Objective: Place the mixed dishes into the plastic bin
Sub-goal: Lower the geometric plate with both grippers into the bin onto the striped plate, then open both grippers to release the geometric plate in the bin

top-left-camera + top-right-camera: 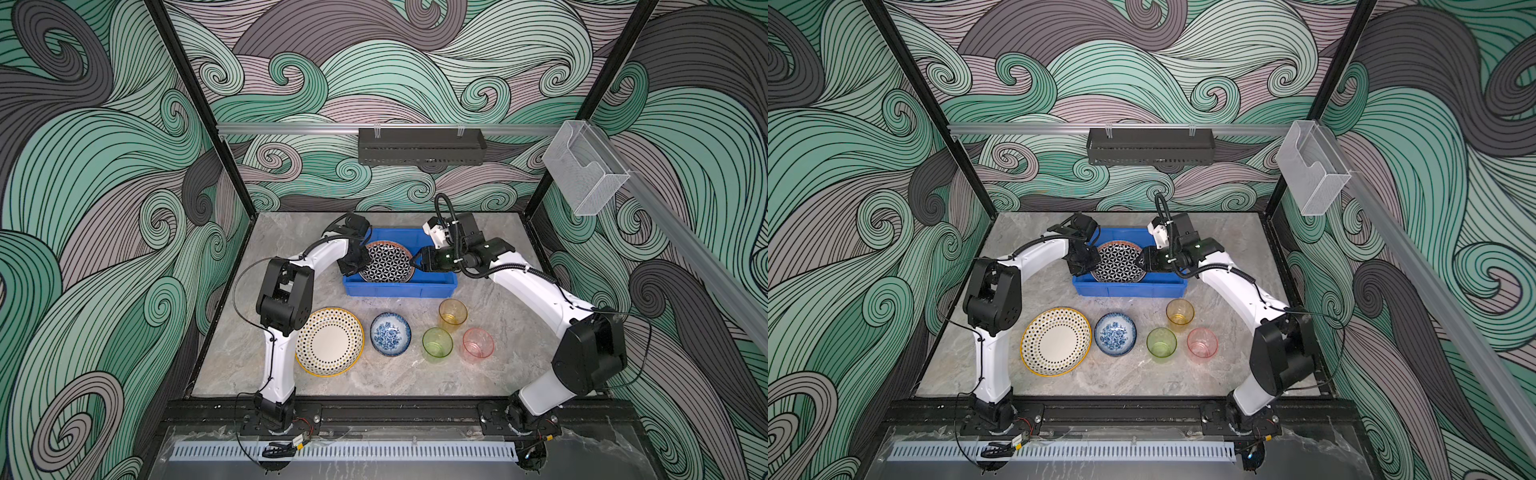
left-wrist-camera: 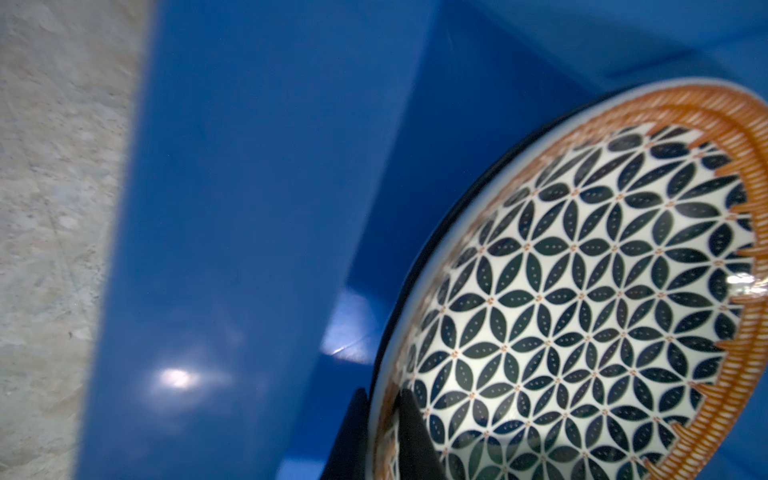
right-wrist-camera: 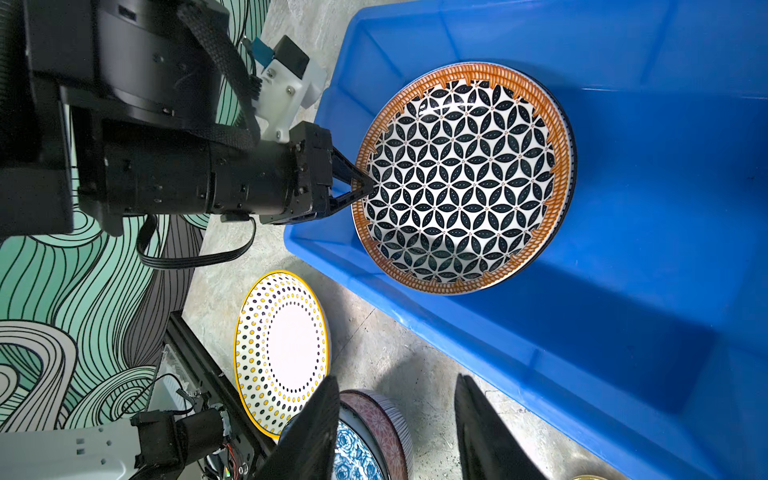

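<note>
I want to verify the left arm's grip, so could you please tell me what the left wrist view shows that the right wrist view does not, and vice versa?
Only the left wrist view: a close look at the left gripper, one finger on each side of the rim of the star plate. Only the right wrist view: the right gripper, open and empty, plus the dotted plate and floral bowl outside the blue bin. Both: the star plate lying inside the blue bin, pinched by the left gripper.
</note>
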You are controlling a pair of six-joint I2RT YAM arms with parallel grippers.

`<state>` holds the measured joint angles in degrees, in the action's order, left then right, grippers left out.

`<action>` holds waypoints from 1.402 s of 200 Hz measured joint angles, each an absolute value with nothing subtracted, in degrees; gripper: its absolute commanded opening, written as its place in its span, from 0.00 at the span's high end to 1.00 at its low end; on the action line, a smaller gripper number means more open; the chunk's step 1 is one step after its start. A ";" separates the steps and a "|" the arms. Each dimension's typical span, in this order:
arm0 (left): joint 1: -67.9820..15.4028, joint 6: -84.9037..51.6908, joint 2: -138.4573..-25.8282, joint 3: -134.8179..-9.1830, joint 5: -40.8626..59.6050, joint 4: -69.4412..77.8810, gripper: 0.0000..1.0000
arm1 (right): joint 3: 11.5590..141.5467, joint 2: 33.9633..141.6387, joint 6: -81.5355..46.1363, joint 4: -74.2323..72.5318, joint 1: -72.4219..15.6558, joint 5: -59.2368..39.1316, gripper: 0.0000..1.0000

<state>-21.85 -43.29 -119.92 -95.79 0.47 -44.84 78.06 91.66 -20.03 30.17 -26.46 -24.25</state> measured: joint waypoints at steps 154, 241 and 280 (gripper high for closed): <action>-21.82 -43.18 -119.92 -96.25 1.76 -45.41 0.84 | 78.08 92.53 -19.70 30.81 -26.85 -24.47 0.53; -21.78 -42.83 -119.11 -96.25 3.44 -45.43 0.82 | 79.00 93.49 -18.48 31.97 -27.88 -24.43 0.52; -21.56 -42.41 -115.66 -96.23 3.75 -45.56 0.82 | 79.15 93.58 -18.39 32.38 -28.40 -24.40 0.51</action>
<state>-21.56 -42.41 -115.66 -96.23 3.75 -45.56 79.15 93.58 -18.39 32.38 -28.40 -24.40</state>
